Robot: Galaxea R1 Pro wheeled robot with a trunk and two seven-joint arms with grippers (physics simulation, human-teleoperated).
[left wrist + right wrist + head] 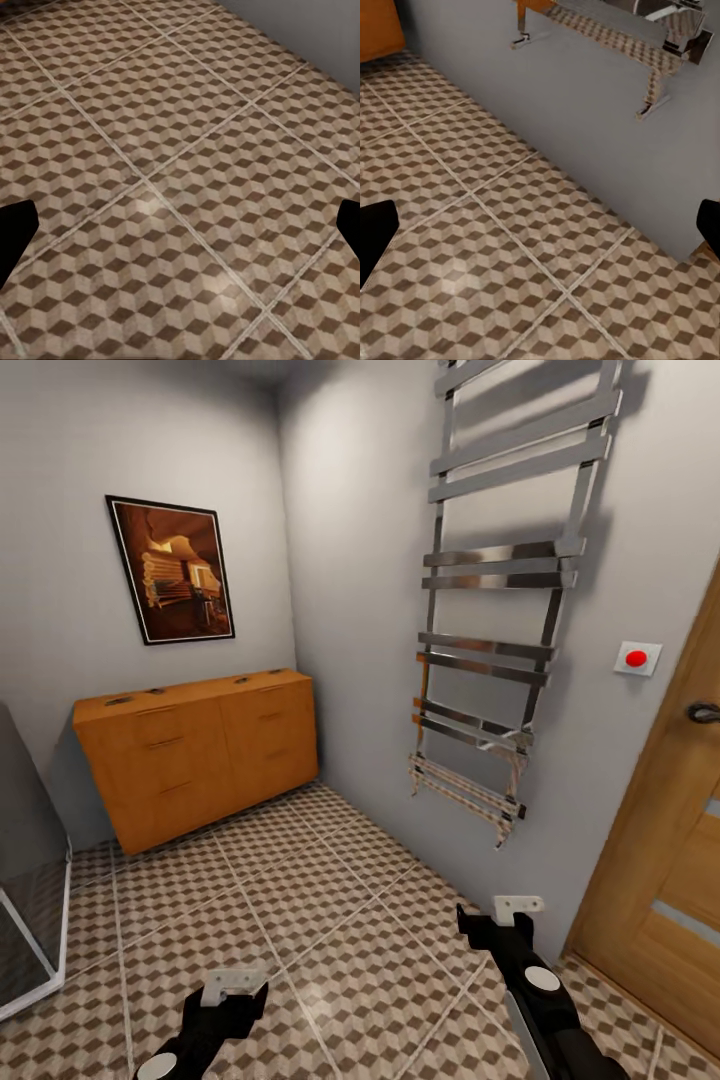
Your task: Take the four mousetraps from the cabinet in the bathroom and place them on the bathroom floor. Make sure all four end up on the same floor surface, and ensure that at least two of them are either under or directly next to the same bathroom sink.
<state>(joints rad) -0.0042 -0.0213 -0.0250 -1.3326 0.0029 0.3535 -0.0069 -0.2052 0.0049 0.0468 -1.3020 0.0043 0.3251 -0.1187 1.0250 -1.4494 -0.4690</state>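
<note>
Bathroom floor point(330, 920): cube-pattern tiles in brown, beige and white, running from the near edge of the head view to the far corner of the room. Also seen under both wrist cameras point(180, 180) point(495, 247).

Chrome ladder-type towel rail point(510, 600): fixed to the grey wall on the right, above the floor.

Wooden door point(670, 880): at far right, dark handle, red push button point(637, 658) on the wall beside it.

Cabinet point(200, 750): orange-brown, standing in the far corner against the back wall, drawer fronts closed. Small dark items on its flat top, too small to identify as mousetraps.

Framed picture point(170, 568): on the wall above the cabinet.

Left gripper point(232, 985): well above the floor, jaws apart, empty.

Right gripper point(517, 908): near the right wall, jaws apart, empty.
</note>
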